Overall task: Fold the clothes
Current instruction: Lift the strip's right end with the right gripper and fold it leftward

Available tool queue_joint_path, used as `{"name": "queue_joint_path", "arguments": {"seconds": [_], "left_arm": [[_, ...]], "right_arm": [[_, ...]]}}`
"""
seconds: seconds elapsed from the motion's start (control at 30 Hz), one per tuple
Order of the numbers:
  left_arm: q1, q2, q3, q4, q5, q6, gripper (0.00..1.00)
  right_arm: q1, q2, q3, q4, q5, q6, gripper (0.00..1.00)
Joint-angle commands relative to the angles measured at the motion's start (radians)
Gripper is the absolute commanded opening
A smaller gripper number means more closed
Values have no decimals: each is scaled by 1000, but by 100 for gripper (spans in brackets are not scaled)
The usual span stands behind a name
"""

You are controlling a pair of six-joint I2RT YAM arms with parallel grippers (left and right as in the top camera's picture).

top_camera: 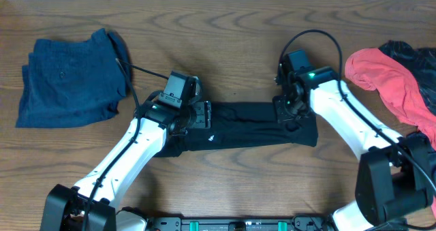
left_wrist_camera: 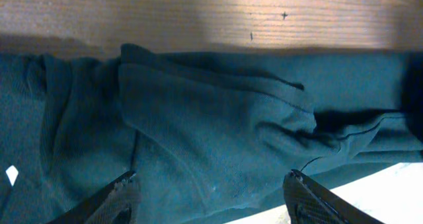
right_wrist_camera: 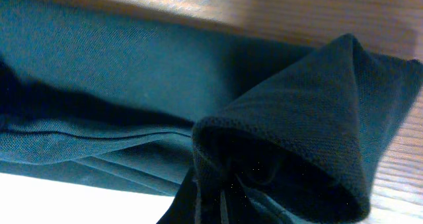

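- Black polo shirt [top_camera: 245, 125] lay in the middle of the wooden table [top_camera: 238, 47], already narrowed to a long band. Its long axis ran side to side in front of the robot, and a small white logo [top_camera: 212, 137] showed near its left half.
- Each end of the band had its own arm. The left gripper [top_camera: 199, 115] was over the left end and the right gripper [top_camera: 289, 112] was at the right end, so neither had to reach across.
- The right gripper was pressed together. From its wrist camera a peak of black knit rose into it, which I took to be a pinch on the shirt's right end.
- The left gripper was spread, its fingers [left_wrist_camera: 119, 194] hanging apart above rumpled layers with nothing between them.
- Both forearms angled in from the near edge, with the wrists tipped down over the cloth.
- To my eye, the next fold would carry one end along the band toward the other. The right arm had the grip for it.
- A folded blue garment [top_camera: 65, 81] sat at far left, well apart. A red garment [top_camera: 385, 81] was heaped at far right.
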Motion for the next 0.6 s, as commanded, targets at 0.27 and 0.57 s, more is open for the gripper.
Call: {"name": "queue_joint_path", "arguments": {"seconds": [0.27, 0.57], "left_arm": [[2, -2, 16, -7, -13, 13, 71], [2, -2, 16, -7, -13, 13, 71]], "right_arm": [[77, 25, -5, 39, -62, 21, 26], [80, 25, -5, 101, -146, 22, 47]]}}
